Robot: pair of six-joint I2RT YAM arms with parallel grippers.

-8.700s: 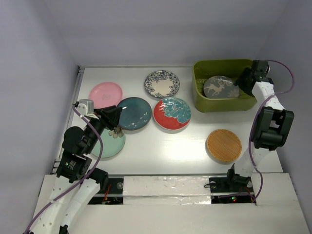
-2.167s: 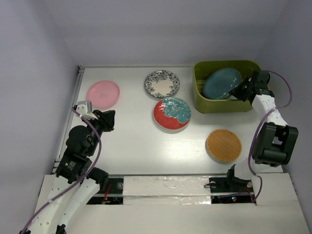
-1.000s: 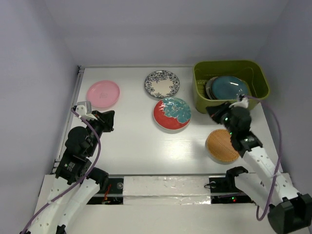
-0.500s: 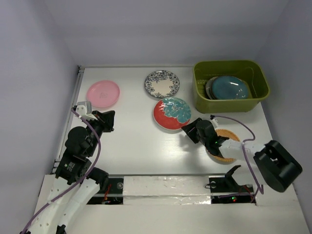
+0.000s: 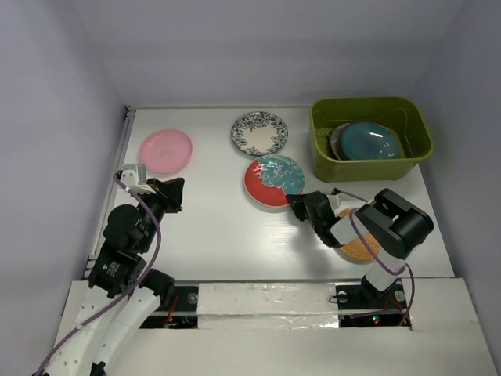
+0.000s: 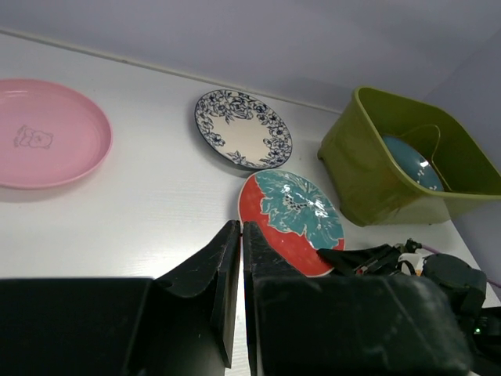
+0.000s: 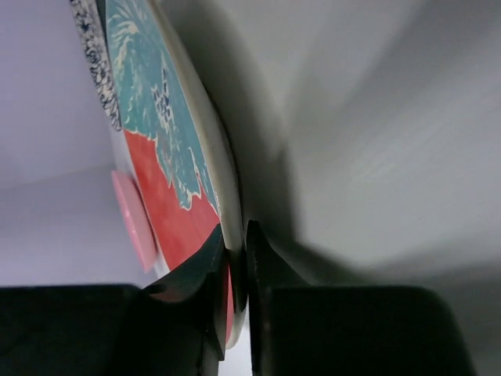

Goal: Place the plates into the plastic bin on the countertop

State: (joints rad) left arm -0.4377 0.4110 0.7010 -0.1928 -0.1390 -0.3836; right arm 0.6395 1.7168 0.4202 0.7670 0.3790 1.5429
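At left, black two-finger left gripper (image 6: 241, 235) pinched shut on nothing, parked near round pink plate (image 5: 165, 150). In the middle, round red plate with teal flower (image 5: 273, 182) on white wood-grain countertop (image 5: 227, 235), near rim nipped between barely parted fingers of right gripper (image 7: 239, 251), seemingly gripped, though hard to confirm edge-on. Best lifted gently, kept level, carried rightward over rolled rim of olive-green rectangular plastic bin (image 5: 368, 102), then lowered onto dark teal plate (image 5: 368, 141) inside.
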